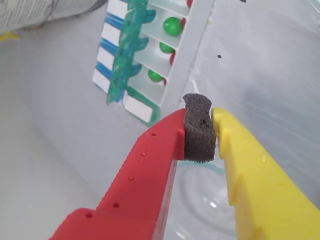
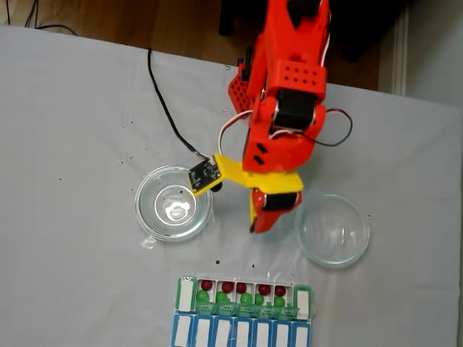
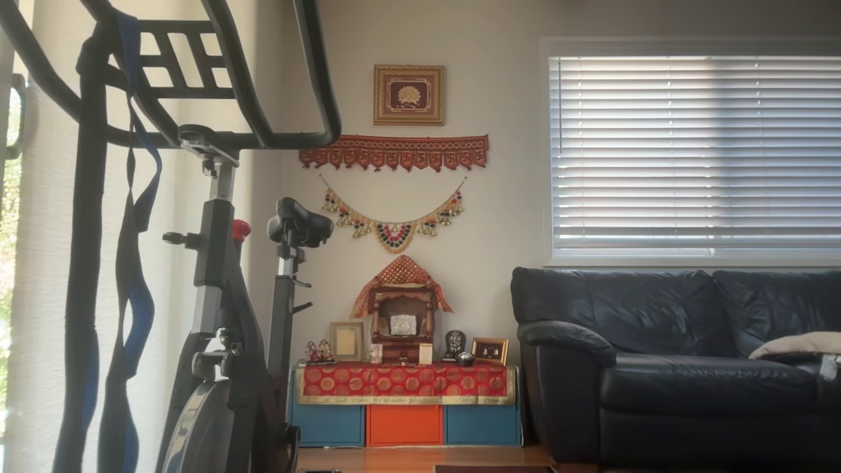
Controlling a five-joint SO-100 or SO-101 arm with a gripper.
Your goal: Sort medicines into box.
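Observation:
The box (image 2: 187, 293) lies at the bottom of the fixed view with its green lids open. Green medicines (image 2: 222, 297) and red medicines (image 2: 227, 287) sit in several of its white compartments. In the wrist view the box (image 1: 195, 55) is ahead at the top, with green balls (image 1: 172, 26) in its cells. My gripper (image 2: 257, 220) hangs between the two glass dishes, above the box. Its red and yellow fingers are shut (image 1: 200, 127) against the black foam pad (image 1: 199, 132), with no ball seen between them.
An empty-looking glass dish (image 2: 173, 202) stands left of the gripper and another (image 2: 333, 230) stands right. A blue-lidded row (image 2: 239, 334) lies against the box's near side. A black cable (image 2: 163, 101) runs across the grey cloth. A glass dish rim (image 1: 200, 200) shows under the fingers.

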